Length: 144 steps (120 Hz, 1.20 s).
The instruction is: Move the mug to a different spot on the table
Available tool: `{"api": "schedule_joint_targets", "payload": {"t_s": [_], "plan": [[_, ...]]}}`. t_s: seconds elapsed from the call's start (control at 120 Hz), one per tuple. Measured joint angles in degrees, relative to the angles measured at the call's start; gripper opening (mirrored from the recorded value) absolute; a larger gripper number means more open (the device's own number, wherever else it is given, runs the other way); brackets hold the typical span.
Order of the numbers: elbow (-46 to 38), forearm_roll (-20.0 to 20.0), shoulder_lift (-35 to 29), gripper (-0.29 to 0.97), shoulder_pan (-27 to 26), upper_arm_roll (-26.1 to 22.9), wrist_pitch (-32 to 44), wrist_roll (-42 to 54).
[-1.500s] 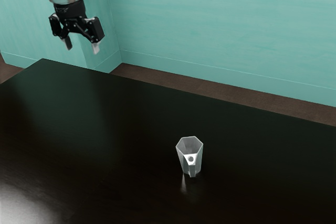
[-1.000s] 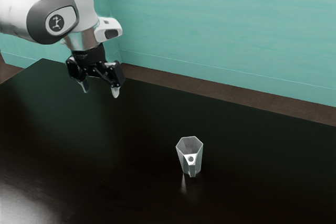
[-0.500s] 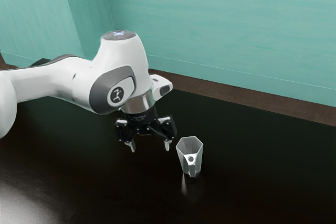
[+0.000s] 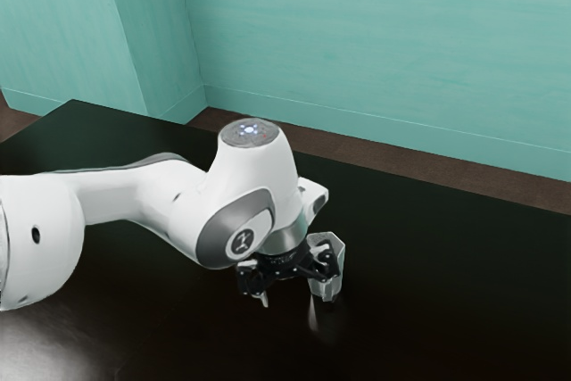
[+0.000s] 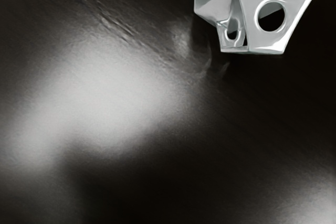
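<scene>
Mug point(image 4: 332, 260) stands upright on the dark, glossy table point(image 4: 464, 265), toward the exterior view's right of the middle, and we read it as a pale grey, faceted cup with angled walls that narrow toward its base. Our arm point(image 4: 161, 211) reaches in from the exterior view's left and bends down low over the tabletop, so that our gripper point(image 4: 287, 287) hangs just above the surface, right beside the mug on the side toward the exterior view's left. Its fingers point(image 4: 263, 296) are spread wide apart and hold nothing; the one nearer the mug overlaps the mug's wall in the exterior view, and we cannot tell whether it touches the mug or only passes in front of it. In the wrist view the mug point(image 5: 252, 14) sits off to one side of the hand rather than under it, showing its flat facets and a handle pierced by a round hole. The table point(image 5: 105, 129) below the hand carries a broad, soft patch of reflected light. Behind the table we see a teal wall point(image 4: 375, 33), and a strip of dark brown floor point(image 4: 401, 162) runs along its foot
</scene>
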Motion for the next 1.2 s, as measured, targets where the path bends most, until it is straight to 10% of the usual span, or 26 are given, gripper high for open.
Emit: {"api": "schedule_joint_targets", "payload": {"t_s": [0.517,1.2], "plan": [[6.9,3.1,1.1,0.68,29.1,-26.3,7.0,0.9],[12.9,3.5,0.5,0.68,46.2,-40.8,7.2,11.2]]}}
